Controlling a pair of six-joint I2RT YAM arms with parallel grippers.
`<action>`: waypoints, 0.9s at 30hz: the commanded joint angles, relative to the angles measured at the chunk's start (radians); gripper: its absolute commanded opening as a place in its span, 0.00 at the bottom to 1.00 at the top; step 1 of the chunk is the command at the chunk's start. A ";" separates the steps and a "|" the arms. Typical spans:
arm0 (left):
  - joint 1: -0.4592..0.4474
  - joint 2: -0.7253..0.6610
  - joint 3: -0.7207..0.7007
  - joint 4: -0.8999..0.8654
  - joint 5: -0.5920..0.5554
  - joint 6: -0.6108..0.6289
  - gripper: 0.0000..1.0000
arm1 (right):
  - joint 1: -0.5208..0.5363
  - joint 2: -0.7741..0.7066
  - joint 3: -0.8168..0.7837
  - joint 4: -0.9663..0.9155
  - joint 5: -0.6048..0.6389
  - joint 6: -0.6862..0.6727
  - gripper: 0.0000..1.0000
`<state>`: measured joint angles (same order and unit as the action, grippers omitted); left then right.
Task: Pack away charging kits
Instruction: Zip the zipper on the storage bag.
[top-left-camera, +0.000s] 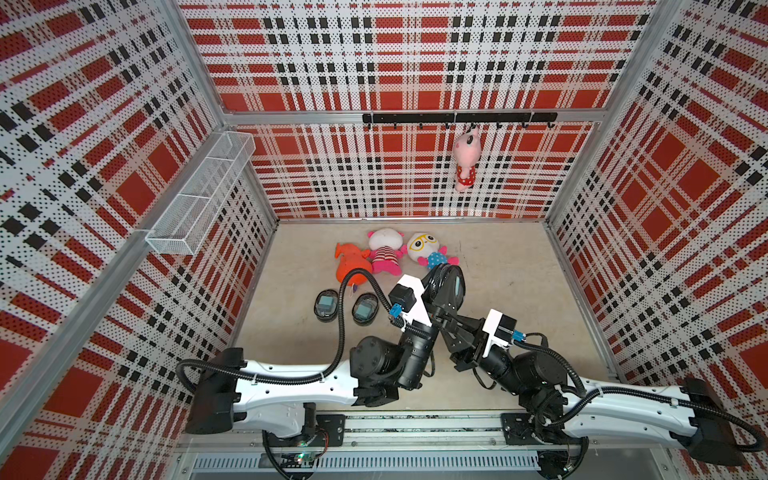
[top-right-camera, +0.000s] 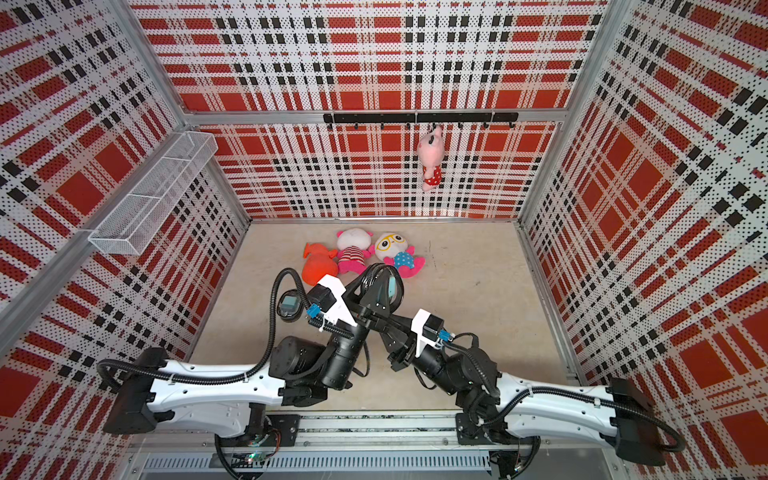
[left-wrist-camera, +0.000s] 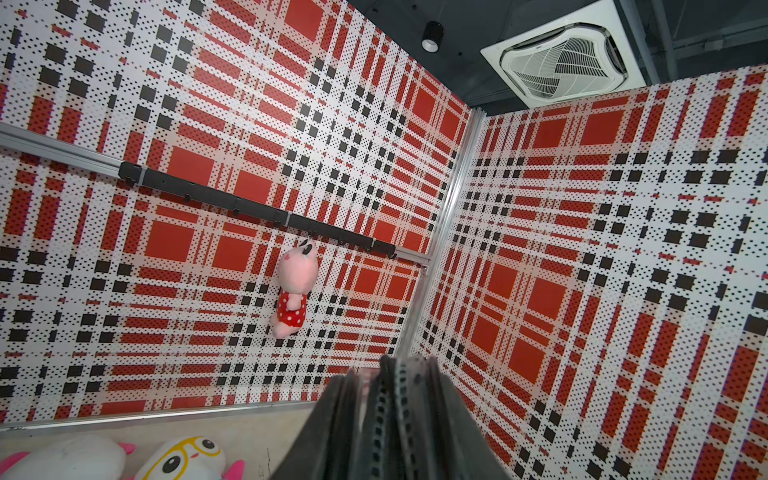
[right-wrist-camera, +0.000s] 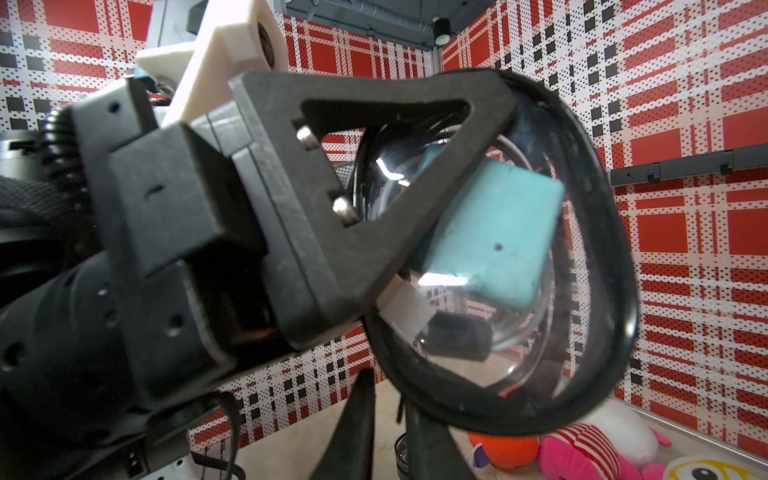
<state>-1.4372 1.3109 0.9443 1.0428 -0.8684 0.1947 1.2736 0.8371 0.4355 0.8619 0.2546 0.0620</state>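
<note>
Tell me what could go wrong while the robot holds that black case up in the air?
The left hand holds the black case up off the table, so a slip could drop it. The teal plug sits inside; I can't tell if the zip is shut, so it might tumble out. The right hand is close by the case, so the two hands might bump.

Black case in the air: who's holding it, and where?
The left tool holds the black case, pinching its two flat sides at one end. The right tool does not grip it.
</note>
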 joint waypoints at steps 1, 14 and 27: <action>-0.002 0.004 -0.017 0.031 0.009 -0.005 0.00 | -0.014 0.002 0.030 0.031 -0.010 0.017 0.17; -0.002 -0.027 -0.051 0.043 0.020 -0.019 0.00 | -0.074 -0.015 -0.005 0.014 -0.002 0.078 0.00; 0.044 -0.126 -0.130 0.051 0.085 -0.119 0.00 | -0.074 -0.038 -0.085 0.023 0.061 0.055 0.00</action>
<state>-1.4040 1.2335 0.8219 1.0603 -0.8135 0.1081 1.2095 0.8093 0.3634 0.8616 0.2695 0.1314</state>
